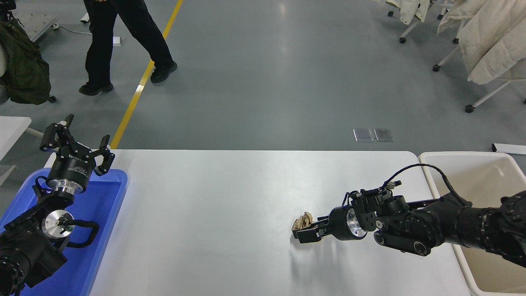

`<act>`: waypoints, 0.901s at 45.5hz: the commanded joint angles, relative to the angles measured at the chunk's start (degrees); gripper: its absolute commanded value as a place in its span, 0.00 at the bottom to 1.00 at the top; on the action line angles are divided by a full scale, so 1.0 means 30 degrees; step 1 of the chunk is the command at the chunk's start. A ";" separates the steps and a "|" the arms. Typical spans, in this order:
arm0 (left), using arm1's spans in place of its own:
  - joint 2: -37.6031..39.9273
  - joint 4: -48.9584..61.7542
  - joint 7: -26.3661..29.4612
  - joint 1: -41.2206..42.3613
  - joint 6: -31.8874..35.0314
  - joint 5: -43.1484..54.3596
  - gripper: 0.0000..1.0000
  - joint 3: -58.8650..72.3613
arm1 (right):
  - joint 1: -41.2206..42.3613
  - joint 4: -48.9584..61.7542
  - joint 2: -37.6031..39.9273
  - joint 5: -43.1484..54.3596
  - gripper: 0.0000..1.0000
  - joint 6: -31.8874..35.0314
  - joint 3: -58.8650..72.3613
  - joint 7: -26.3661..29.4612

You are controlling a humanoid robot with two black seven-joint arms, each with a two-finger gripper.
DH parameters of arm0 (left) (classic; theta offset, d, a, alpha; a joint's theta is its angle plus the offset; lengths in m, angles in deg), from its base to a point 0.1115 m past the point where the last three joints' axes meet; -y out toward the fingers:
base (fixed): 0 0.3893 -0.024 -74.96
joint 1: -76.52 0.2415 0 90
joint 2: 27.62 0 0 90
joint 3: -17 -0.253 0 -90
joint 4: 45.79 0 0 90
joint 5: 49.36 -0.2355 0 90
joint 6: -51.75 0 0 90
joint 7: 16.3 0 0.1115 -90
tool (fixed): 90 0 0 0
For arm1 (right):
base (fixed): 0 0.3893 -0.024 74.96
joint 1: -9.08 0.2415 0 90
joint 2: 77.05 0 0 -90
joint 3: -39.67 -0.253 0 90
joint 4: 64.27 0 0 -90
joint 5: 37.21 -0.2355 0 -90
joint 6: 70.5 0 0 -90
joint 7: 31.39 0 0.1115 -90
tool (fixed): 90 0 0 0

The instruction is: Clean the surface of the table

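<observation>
My right tool [306, 233] is low over the white desk [213, 213], right of its middle and toward the near edge, with a small crumpled wad of tan paper [301, 221] at its tip. The fingers look closed against the wad, part of which sticks up on the far side of them, but I cannot tell for sure whether it is truly pinched or only pressed between them and the desk. My left tool [76, 142] sits parked over the far corner of the blue tray [107, 213] at the desk's left end, its fingers spread apart and holding nothing.

I judge the step in hand to be the pickup of this one scrap, the only loose thing I see on the desk surface, which otherwise lies bare from the blue tray to the cream bin [456, 164] standing just past its right edge.

The next move calls for a firm enough squeeze that the light paper does not slip out, then a lift clear of the desk and a swing to the right, over the bin's rim, before letting go. A person's legs [123, 41] are walking on the grey floor well beyond the desk, far from my reach
</observation>
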 commanded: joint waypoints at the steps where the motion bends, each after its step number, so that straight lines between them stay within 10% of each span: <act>1: 0.0000 -0.0017 -0.0001 -0.0001 0.0008 0.0001 1.00 0.0000 | -0.0572 0.0550 -0.0535 0.0074 1.00 -0.0341 -0.0063 0.0012; 16: 0.0000 -0.0017 -0.0001 -0.0001 -0.0021 0.0001 1.00 0.0000 | -0.0778 0.1517 -0.1356 0.0074 0.86 -0.0810 -0.0034 0.0012; 25: 0.0000 -0.0017 -0.0001 -0.0001 -0.0021 0.0001 1.00 0.0000 | -0.0691 0.1547 -0.1474 0.0133 0.00 -0.0518 0.0727 -0.0017; 41: 0.0000 0.0012 -0.0001 -0.0001 0.0008 0.0001 1.00 0.0000 | 0.0363 0.1196 -0.0332 -0.0248 0.00 -0.0078 0.0816 -0.0105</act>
